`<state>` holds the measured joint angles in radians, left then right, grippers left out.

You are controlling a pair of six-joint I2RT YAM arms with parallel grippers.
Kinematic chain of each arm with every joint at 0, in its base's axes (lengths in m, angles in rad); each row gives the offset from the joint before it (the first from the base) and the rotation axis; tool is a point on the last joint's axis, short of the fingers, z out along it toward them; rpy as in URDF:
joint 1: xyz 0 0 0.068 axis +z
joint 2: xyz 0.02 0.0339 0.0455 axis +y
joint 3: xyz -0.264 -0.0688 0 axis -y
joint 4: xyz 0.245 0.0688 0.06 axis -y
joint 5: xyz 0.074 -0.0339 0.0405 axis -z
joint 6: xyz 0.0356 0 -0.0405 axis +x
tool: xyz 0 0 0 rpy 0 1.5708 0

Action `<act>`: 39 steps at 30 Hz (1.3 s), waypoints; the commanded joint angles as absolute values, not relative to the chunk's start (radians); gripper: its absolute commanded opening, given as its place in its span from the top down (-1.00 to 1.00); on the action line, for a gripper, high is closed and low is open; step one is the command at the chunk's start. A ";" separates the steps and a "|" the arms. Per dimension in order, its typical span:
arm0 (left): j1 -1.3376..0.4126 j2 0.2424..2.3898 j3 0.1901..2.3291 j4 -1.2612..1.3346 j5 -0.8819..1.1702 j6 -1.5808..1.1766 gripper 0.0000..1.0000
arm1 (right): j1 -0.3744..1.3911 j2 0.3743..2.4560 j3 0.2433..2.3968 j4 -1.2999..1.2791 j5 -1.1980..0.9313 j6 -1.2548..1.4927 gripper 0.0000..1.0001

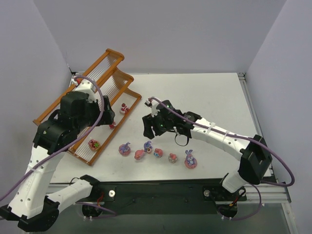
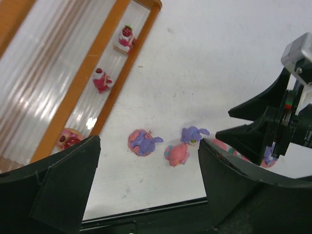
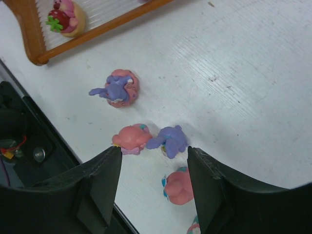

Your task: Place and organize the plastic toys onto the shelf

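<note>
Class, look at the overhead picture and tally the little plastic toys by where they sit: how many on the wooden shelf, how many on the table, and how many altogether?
Toys on the shelf: 3
Toys on the table: 6
Total: 9 toys

White table (image 1: 209, 97), scuffed; pale lilac walls (image 1: 170, 29) around.
</note>
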<state>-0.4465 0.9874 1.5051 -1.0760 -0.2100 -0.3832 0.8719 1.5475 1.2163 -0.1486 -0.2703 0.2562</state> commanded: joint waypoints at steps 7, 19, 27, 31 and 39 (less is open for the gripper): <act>-0.644 0.948 1.143 -0.858 -0.052 -0.494 -0.67 | 0.845 1.450 1.129 -0.247 -0.054 0.382 -0.08; -0.698 0.996 0.812 -0.652 -0.252 -0.515 -0.30 | 0.776 1.417 1.074 -0.267 -0.069 0.407 -0.04; -0.696 0.999 0.733 -0.486 -0.215 -0.492 -0.15 | 0.756 1.397 1.055 -0.270 -0.069 0.399 -0.02; -0.696 1.017 0.729 -0.491 -0.212 -0.485 -0.04 | 0.744 1.387 1.046 -0.275 -0.069 0.396 -0.01; -0.696 1.043 0.735 -0.547 -0.224 -0.479 0.01 | 0.727 1.374 1.035 -0.278 -0.069 0.396 0.00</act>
<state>-0.6949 1.0336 0.7242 -0.5541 -0.2096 -0.4866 0.7341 1.4117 1.0527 -0.2523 -0.0849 0.3939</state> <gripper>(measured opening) 0.496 0.503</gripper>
